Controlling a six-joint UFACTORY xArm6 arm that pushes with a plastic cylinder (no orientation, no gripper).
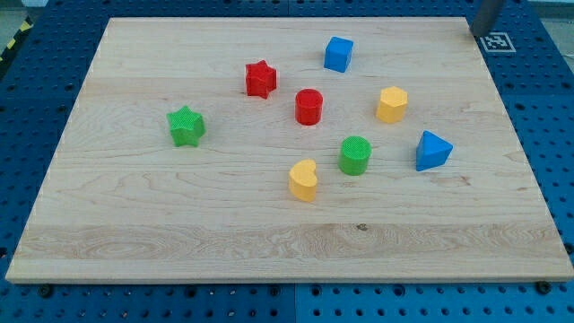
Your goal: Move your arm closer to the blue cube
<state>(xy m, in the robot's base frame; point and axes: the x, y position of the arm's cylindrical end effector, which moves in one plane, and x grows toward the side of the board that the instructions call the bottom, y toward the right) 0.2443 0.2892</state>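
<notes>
board (134, 233): pale wood, on blue pegboard bench (547, 126); all blocks lie loose on it, none touching.
blue cube (338, 54): the target. View's top, right of centre, near the board's far edge. Sits flat, nothing against it.
my tip (475, 32): only a blurred dark-grey rod end shows at the view's top right corner, just at the board's corner; exact end hard to fix. Well to the view's right of the blue cube, roughly level w/ it. Prob. parked off to the side, so no block is disturbed yet.
jaws: none on this rig, plain rod; nothing to spread or pinch, so no state to tell.
red star (260, 79): view's left of blue cube, slightly lower.
red cyl. (308, 107): below the cube, a bit left.
yellow block (391, 104): hex-ish, below & right of the cube; nearest item to a straight run from the tip, but lies under that line.
blue wedge (432, 151): right side, mid-height, well below the path.
green cyl. (355, 155): centre, near yellow heart (304, 179), apart from it.
green star (186, 126): left side, alone.
marker tag (495, 41): b/w square on the bench beside the tip.
obstruction: judged none; the strip along the far edge betw. tip and cube looks clear.
progress: judged barely begun; gap is wide.
next move: slide toward the view's left along the top edge, stop short of contact.
</notes>
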